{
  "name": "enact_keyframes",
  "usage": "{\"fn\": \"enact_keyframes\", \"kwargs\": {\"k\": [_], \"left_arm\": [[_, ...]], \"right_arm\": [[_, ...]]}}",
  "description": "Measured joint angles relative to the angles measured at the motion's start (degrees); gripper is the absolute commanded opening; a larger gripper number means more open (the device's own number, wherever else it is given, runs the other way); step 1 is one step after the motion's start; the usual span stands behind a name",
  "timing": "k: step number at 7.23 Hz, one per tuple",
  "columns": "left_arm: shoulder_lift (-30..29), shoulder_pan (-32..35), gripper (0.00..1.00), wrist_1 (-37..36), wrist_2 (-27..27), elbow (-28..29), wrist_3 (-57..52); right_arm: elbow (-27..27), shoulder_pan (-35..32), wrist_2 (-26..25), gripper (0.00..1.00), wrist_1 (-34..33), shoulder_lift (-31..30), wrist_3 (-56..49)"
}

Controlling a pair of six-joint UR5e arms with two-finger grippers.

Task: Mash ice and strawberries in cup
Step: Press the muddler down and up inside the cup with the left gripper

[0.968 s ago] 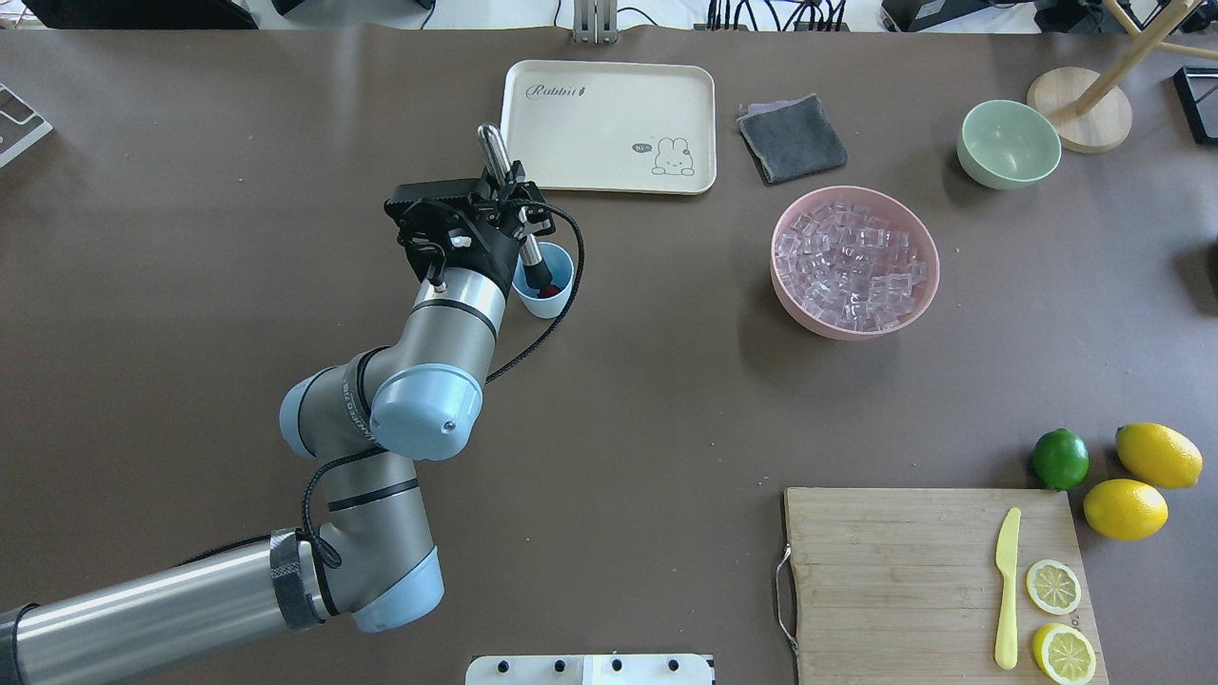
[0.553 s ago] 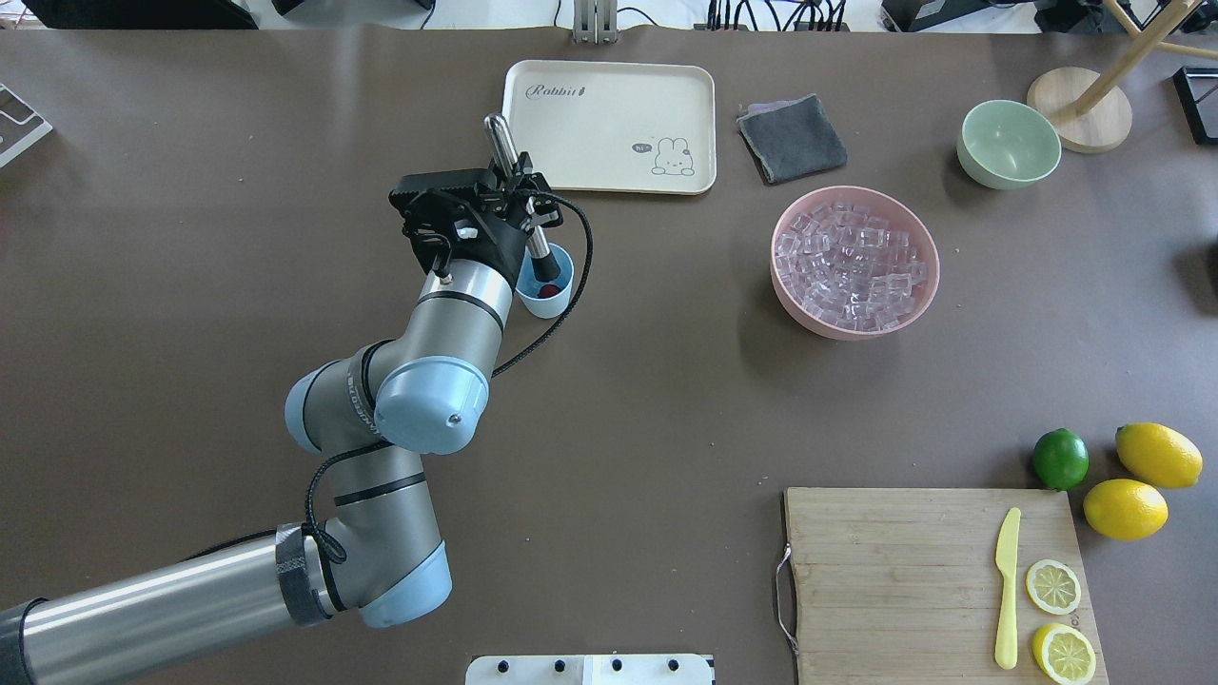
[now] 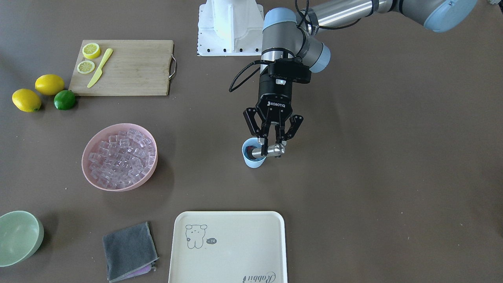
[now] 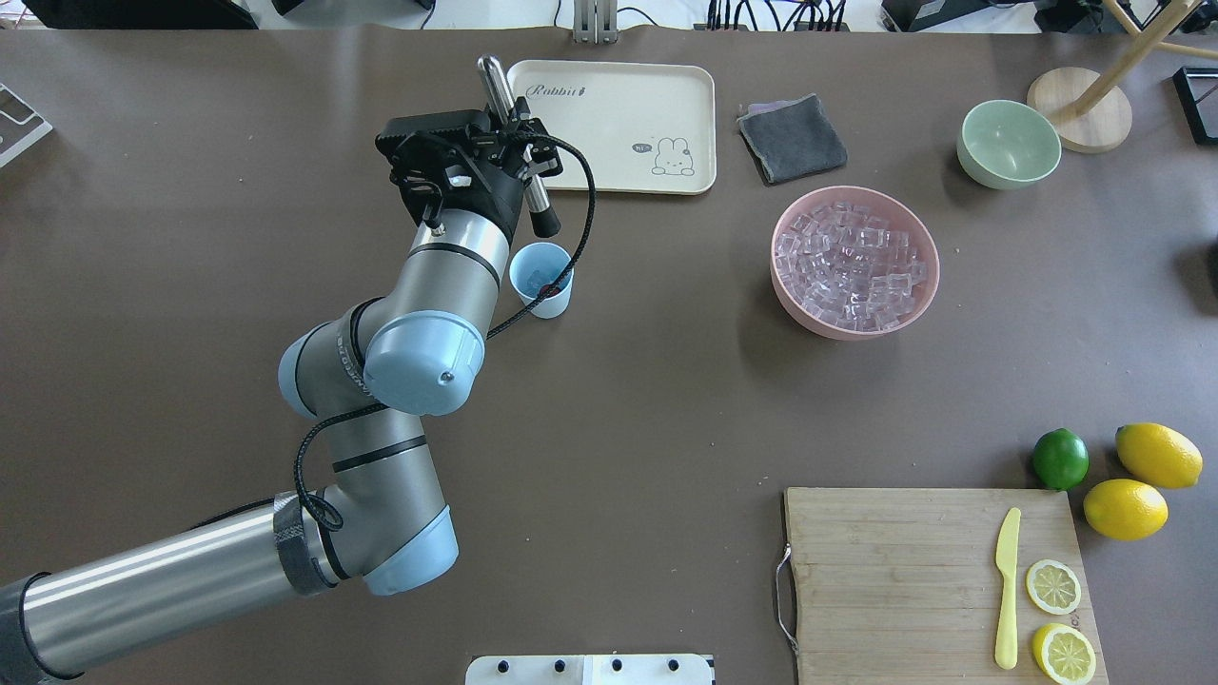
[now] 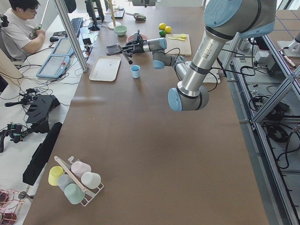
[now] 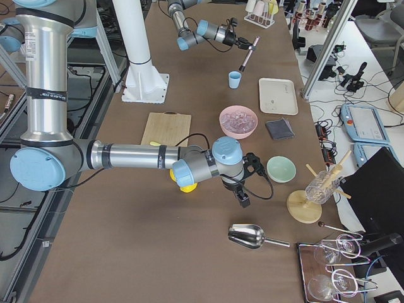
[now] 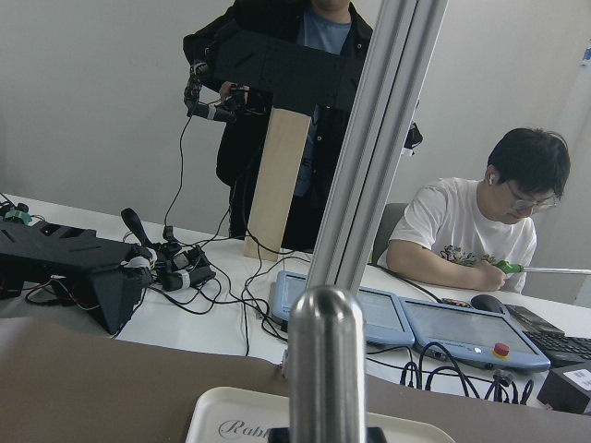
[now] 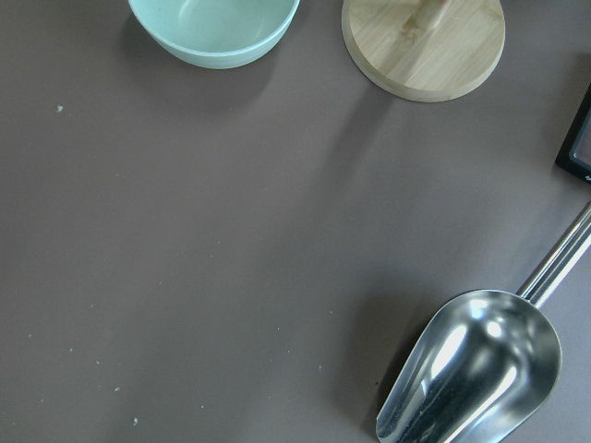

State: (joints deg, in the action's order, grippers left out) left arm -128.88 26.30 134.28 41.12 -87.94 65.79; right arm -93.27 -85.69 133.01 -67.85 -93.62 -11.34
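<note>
Cup (image 3: 253, 162), light blue, stands upright mid-table. The left gripper (image 3: 271, 147) is above it, fingers clamped on a metal muddler (image 3: 274, 149) whose dark end lies over the cup's mouth. Ice (image 3: 118, 157) fills the pink bowl (image 3: 90, 173), well apart from the cup.

Overhead, the muddler (image 4: 539, 202) is tilted and its dark tip sits past the cup's rim (image 4: 519, 271) on the tray (image 4: 609, 90) side. A red strawberry (image 4: 545, 287) lies inside the cup; whether ice is in there too I cannot tell.

From the table's left end, the left gripper (image 5: 132, 48) holds the tool clear above the cup (image 5: 135, 71).

From the right end, the right gripper (image 6: 242, 197) points down near a steel scoop (image 6: 255, 237); whether it is parted or closed I cannot tell.

On the left wrist camera, the muddler's rounded end (image 7: 325, 360) fills the foreground.

The right wrist camera shows the scoop (image 8: 480, 369) and a green bowl (image 8: 217, 28).
</note>
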Motion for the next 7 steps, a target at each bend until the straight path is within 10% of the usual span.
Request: {"fn": "enact_keyframes", "kwargs": {"k": [7], "left_arm": [[1.4,-2.0,0.00,0.9,0.0,0.9,0.4]], "right_arm": [[-0.1,0.0,0.1,0.99,0.1,-0.2,0.0]]}}
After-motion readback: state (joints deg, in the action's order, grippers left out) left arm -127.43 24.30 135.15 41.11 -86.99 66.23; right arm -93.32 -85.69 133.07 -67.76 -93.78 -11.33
